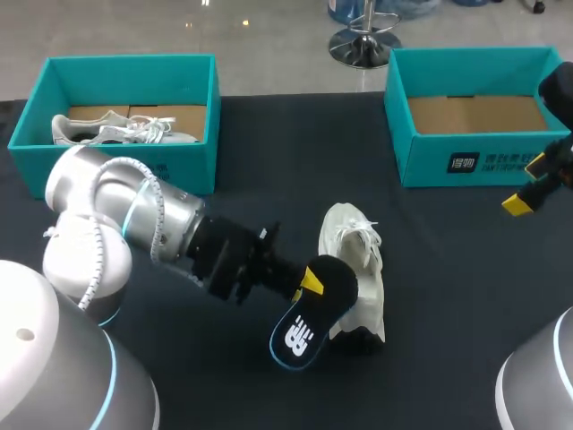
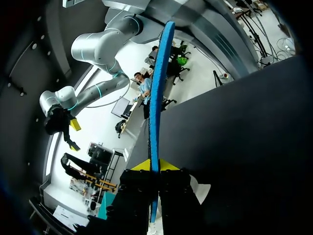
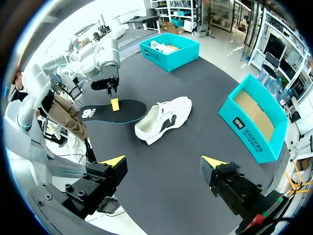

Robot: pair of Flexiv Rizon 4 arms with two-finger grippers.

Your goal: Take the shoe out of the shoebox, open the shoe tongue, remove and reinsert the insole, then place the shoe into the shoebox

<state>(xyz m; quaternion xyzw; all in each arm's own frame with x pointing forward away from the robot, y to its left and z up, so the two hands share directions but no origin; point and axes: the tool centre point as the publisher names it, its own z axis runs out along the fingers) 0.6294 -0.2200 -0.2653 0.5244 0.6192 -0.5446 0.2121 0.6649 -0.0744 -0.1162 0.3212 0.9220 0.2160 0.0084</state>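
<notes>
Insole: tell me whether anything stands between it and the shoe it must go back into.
Nothing visible does. The left gripper holds the insole right beside the white shoe on the table, with no object between them. The right gripper hangs off to the side, away from both.

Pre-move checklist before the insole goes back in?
1. Insole gripped: ok, left hand shut on it, edge-on between the fingers.
2. Insole fully out of shoe: ok.
3. Tongue open, opening clear: cannot tell, the insole hides it in the head view.
4. Right hand free to steady the shoe: ok, open, holding nothing, well apart from it.
5. Target shoebox empty: ok.
</notes>
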